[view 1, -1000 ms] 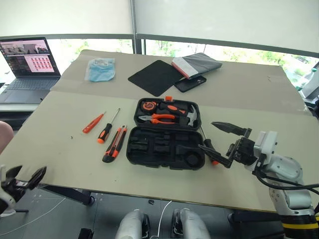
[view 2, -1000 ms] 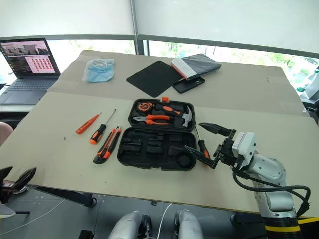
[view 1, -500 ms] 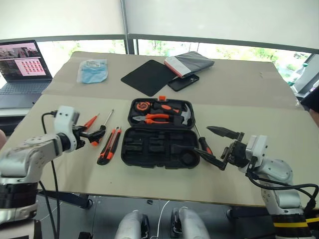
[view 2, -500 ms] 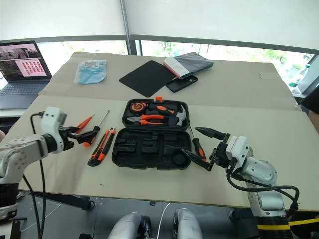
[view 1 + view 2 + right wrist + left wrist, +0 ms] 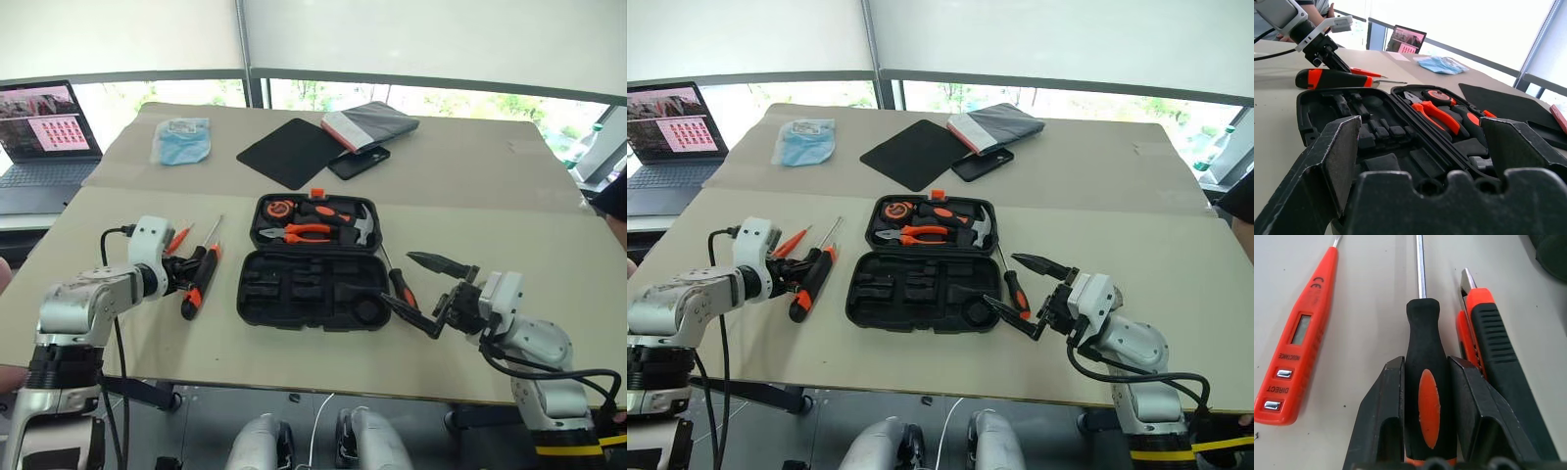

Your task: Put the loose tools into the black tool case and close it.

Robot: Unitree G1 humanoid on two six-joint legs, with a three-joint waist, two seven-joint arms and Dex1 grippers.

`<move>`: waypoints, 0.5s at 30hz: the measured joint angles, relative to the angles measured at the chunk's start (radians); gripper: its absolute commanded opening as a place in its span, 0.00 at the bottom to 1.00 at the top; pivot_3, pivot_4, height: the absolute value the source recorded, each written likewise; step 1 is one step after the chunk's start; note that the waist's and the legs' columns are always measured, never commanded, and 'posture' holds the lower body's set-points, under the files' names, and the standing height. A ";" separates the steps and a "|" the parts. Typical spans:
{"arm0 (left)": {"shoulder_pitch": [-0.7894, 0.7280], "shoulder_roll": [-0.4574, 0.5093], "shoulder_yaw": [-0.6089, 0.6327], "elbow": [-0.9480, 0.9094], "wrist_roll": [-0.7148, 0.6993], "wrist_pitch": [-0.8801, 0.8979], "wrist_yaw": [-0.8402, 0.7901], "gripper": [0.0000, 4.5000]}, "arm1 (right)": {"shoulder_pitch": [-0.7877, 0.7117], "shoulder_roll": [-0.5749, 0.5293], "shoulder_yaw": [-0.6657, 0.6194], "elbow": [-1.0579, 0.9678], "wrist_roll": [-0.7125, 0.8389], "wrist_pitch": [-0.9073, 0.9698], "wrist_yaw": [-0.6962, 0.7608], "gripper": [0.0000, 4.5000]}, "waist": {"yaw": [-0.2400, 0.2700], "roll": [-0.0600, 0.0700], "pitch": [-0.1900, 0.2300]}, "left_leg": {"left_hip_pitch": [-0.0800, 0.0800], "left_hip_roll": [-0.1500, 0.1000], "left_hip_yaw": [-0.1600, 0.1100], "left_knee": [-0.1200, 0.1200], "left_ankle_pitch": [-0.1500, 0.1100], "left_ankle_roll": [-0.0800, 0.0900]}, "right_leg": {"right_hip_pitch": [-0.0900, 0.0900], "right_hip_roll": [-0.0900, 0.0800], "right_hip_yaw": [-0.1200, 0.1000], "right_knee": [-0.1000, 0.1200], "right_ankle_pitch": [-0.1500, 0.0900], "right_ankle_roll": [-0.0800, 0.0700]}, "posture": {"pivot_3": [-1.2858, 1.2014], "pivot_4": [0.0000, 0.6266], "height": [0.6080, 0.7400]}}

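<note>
Left gripper (image 5: pixel 1427 396): its base is cut off by the left wrist picture's edge; its fingers cover both flanks of the screwdriver handle (image 5: pixel 1429 396).
Tester screwdriver (image 5: pixel 1297 345): tip runs out of frame.
Utility knife (image 5: pixel 1493 362): rear end cut off by the frame.
Second screwdriver (image 5: pixel 400 284): partly hidden behind the right gripper (image 5: pixel 431 294) and the tool case (image 5: pixel 312 264) rim.
Laptop (image 5: pixel 44 122): cut off at the picture's edge; screen content too small to read.
Tape measure markings in the case: too small to tell.
</note>
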 measured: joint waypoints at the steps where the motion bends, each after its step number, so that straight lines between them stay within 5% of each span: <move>1: 0.005 -0.006 0.012 0.001 0.000 -0.005 -0.003 0.18 | 0.000 0.000 0.000 0.000 0.000 0.000 -0.003 1.00 | 0.000 0.000 0.000 | 0.000 0.000 0.000 0.000 0.000 0.000 | 0.000 0.000 0.000 0.000 0.000 0.000 | 0.52 0.24 1.00; 15: 0.036 -0.021 0.059 0.002 0.009 -0.225 -0.130 0.18 | -0.024 0.000 0.007 -0.004 -0.002 0.004 -0.015 1.00 | 0.004 0.000 0.000 | 0.000 0.000 0.000 0.000 0.001 0.002 | 0.000 0.000 0.000 0.000 0.000 0.000 | 0.52 0.24 1.00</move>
